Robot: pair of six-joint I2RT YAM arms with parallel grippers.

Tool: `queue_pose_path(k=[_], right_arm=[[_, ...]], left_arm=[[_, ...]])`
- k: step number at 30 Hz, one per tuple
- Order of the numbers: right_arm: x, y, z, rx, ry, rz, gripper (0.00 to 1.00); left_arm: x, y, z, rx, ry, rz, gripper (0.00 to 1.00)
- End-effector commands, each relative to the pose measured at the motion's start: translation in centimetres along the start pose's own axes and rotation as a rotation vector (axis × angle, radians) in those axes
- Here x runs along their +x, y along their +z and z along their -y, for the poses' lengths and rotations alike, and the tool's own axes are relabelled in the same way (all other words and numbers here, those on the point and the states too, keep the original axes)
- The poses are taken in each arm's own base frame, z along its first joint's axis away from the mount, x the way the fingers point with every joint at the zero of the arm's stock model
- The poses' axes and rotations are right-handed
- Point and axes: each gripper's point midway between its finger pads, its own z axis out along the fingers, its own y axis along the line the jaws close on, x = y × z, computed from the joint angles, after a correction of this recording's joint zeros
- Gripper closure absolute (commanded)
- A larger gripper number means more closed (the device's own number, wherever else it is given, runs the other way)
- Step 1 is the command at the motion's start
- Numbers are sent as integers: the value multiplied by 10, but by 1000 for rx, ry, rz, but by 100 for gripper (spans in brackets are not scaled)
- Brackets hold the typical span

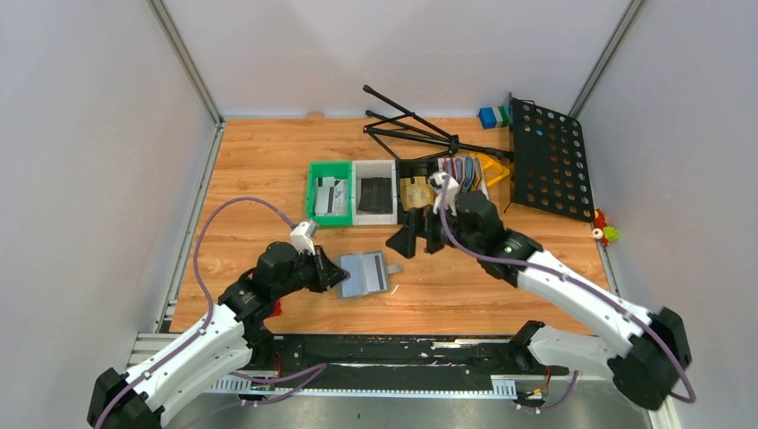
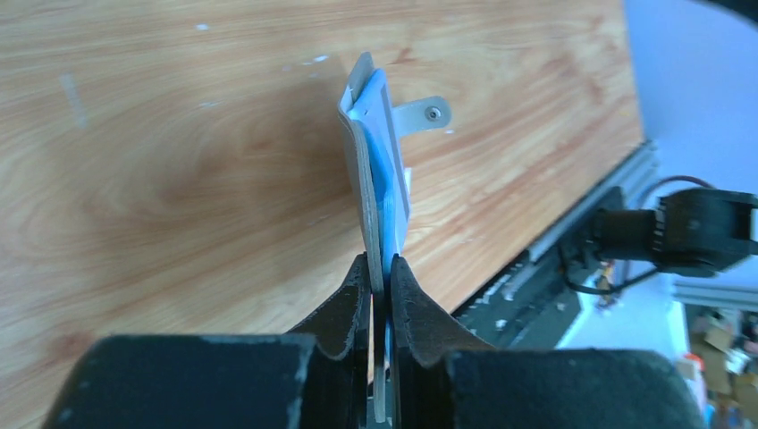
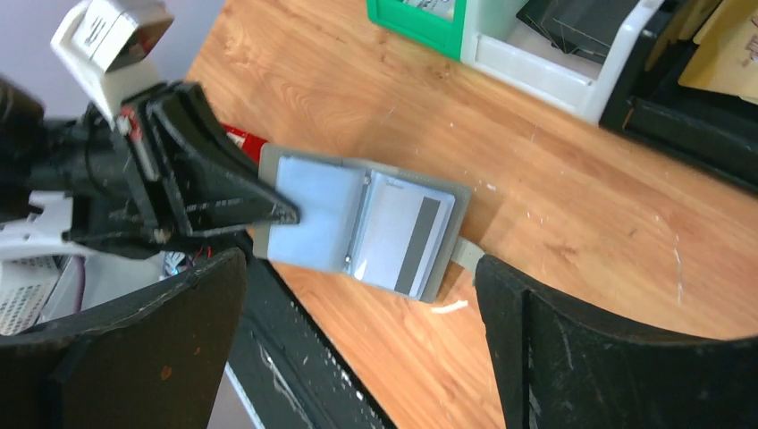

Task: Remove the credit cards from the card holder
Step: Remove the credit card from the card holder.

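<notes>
At the table's (image 1: 268,179) near edge, my left gripper (image 2: 380,268) clamps the opened grey-blue card holder (image 1: 365,274); my right gripper (image 1: 418,241) gapes wide, empty.

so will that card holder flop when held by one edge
Probably not much: pinched at one edge by the left gripper, the card holder shows only a slight curve. Its pockets look glossy, so the striped card may slide easily.
</notes>
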Motion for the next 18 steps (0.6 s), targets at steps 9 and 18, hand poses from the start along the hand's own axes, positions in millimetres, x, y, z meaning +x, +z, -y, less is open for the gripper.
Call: queue_pose_path(k=[9,18], right_arm=[[35,-89,-6,-86,-20,150,0],[46,-97,-16,-164,87,163,1]], left_arm=[[-56,-25,113,485,-50,115,100],[-80,-50,161,689,13,159,100]])
